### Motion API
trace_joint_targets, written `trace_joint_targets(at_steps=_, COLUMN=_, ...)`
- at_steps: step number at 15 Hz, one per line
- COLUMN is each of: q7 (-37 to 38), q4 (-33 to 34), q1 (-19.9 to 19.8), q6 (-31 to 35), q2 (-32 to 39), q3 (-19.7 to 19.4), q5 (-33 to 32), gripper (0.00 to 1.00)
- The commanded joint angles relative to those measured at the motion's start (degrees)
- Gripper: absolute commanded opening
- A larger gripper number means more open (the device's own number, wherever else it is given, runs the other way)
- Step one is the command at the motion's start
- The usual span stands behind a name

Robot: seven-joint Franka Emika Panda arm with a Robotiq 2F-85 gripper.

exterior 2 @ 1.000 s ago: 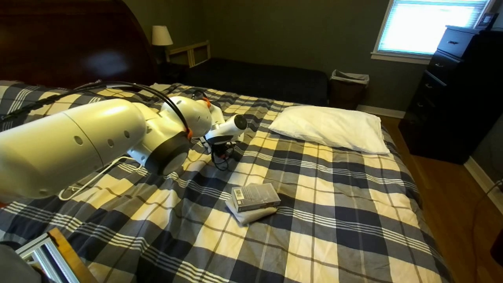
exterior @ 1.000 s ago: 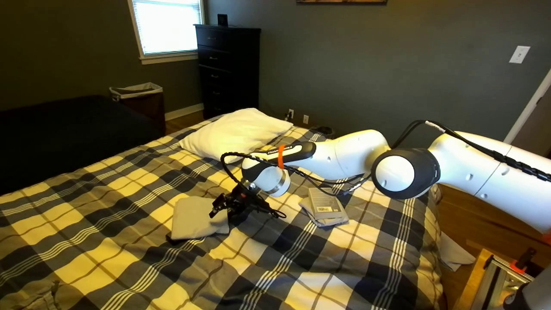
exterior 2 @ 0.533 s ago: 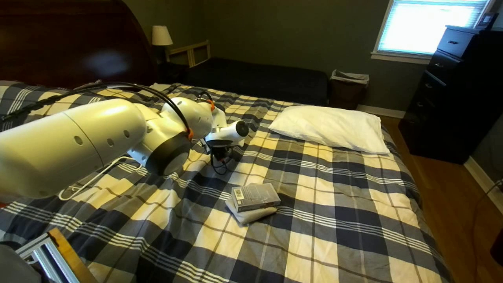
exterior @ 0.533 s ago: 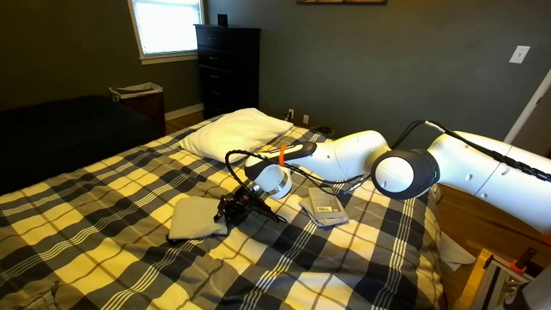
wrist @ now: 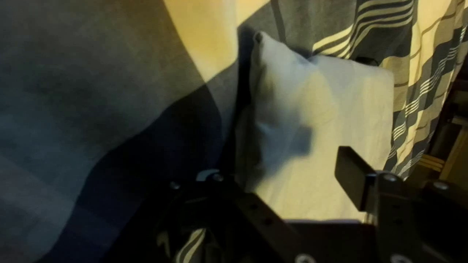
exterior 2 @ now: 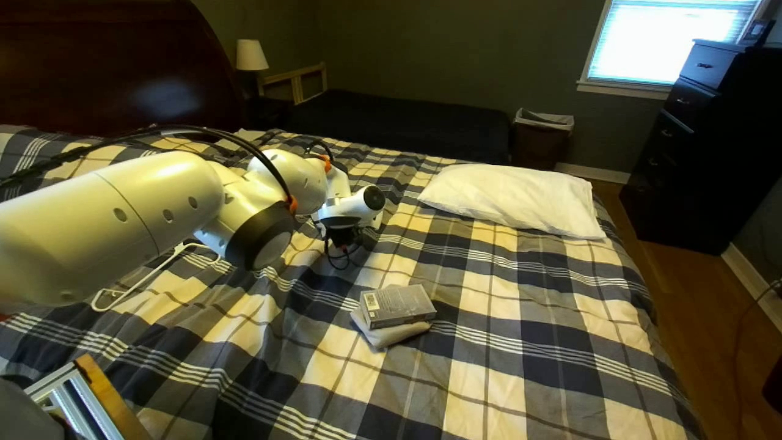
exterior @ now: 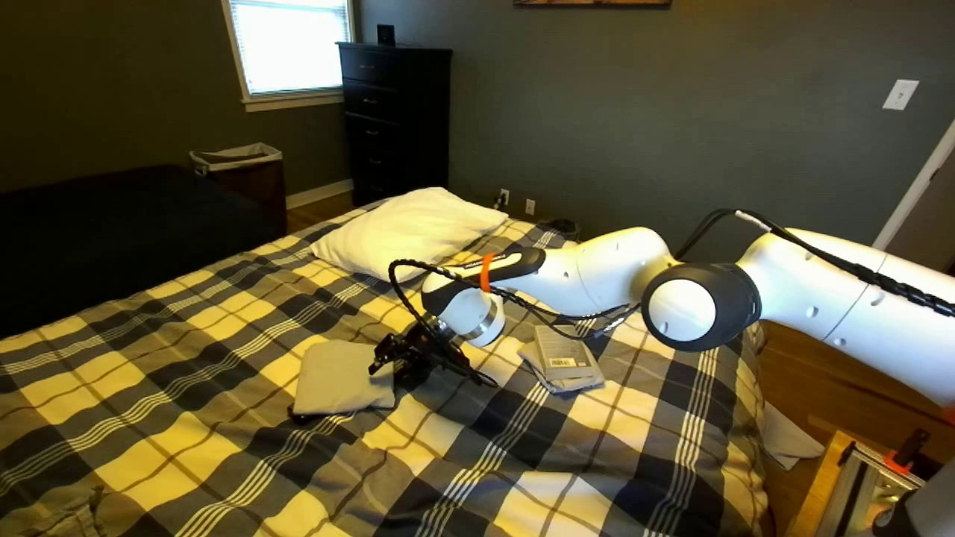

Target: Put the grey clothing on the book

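Now the gripper [wrist: 285, 179] has shifted slightly, jaws apart at the grey clothing [exterior: 336, 377]; contact is unclear. The book [exterior 2: 397, 304] has stayed on folded fabric [exterior 2: 394, 335].

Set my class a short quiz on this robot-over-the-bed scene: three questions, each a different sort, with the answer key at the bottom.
1. True or false: the grey clothing by the claw lies apart from the book.

2. Multiple choice: in the wrist view, the claw's fingers are
A) shut tight against each other
B) apart, with the grey clothing showing between them
C) shut on the book

3. Short answer: in both exterior views, what puffy white item lies on the plaid bedspread?

Key: 1. True. 2. B. 3. The pillow.
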Motion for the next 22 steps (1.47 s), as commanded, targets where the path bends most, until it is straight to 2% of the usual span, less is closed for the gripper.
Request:
trace_joint_targets(at_steps=1, q7=7.02, q4=0.31, q1=1.57, q6=1.66, q2=0.23, q3=-2.11, q5=-1.64, gripper=0.99)
trace_joint_targets(at_steps=4, q7=12.83, q4=0.24, q1=2.96, q6=3.72, q2=0.16, q3=-4.18, q5=-2.89, gripper=1.0)
trace_joint_targets(at_steps=6, q7=13.56, q4=0.56, q1=2.98, q6=3.81, q2=0.26, q3=-3.98, q5=-4.03, gripper=1.0)
trace_joint_targets(at_steps=9, q7=5.18, q4=-0.54, q1=0.06, q6=2.35, q2=0.24, q3=0.55, q5=-3.85, gripper=1.0)
trace_joint_targets(at_steps=10, q7=2.49, q4=-0.4, q1=0.45, q6=1.53, q2=0.22, q3=-0.74, q5=-0.58, gripper=1.0)
trace_joint_targets(at_steps=13, q7=-3.17, q4=-1.32, q1=-0.27, q6=0.45, q2=0.0, q3=-0.98, q5=2.37, gripper=1.0)
trace_joint_targets(at_steps=14, q7=-5.23, q4=-1.38, q1=-0.55, q6=-0.58, q2=0.01, q3=-0.95, q5=3.53, gripper=0.81)
trace_joint_targets(at_steps=22, q7=-17.39, q4=-0.46, q1=-0.48, q6=-7.99, q2=0.04, q3=-2.69, q5=7.87, gripper=0.19)
